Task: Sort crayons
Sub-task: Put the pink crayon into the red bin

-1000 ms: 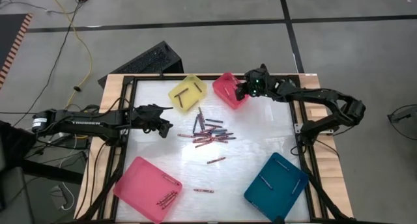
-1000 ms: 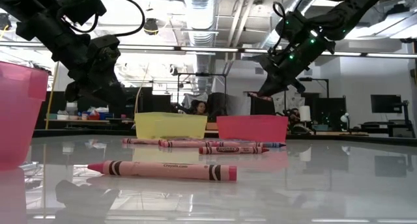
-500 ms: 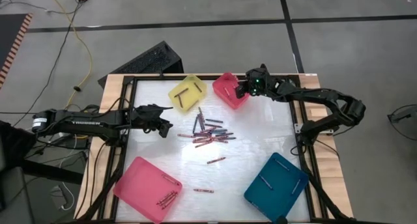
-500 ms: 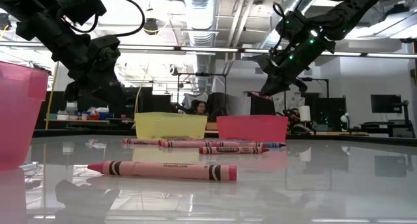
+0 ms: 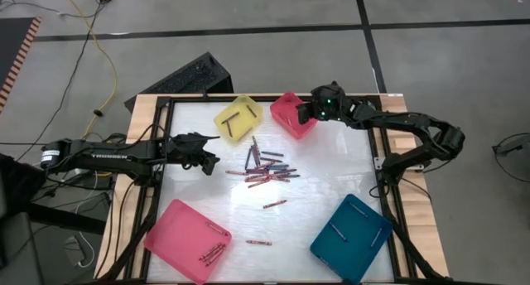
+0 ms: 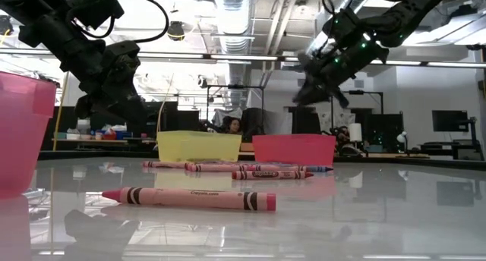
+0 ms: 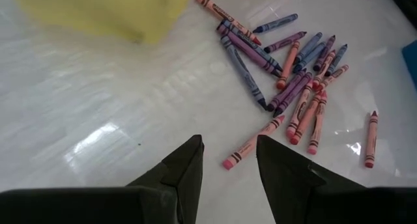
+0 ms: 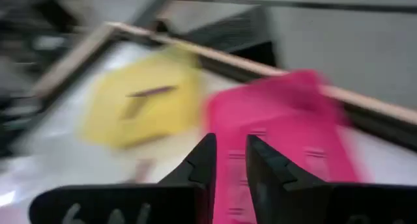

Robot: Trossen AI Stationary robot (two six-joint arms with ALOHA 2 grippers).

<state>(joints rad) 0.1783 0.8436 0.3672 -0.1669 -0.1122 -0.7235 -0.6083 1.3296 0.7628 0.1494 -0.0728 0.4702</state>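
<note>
White tabletop under two dark arms. Right gripper (image 5: 308,113), fingers slightly parted and seemingly empty, hovers over the small pink tray (image 5: 293,115) at the far edge. Left gripper (image 5: 209,159) waits open near the left edge. Most crayons (image 5: 267,169) lie mid-table; few are sorted into trays, so much remains.

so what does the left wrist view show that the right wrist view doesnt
Only the left wrist view shows the loose pile of crayons on the table, past the left claw, whose fingers are open and empty. Only the right wrist view shows the pink tray below the right claw, with crayons lying in it. Both show the yellow tray.
</note>
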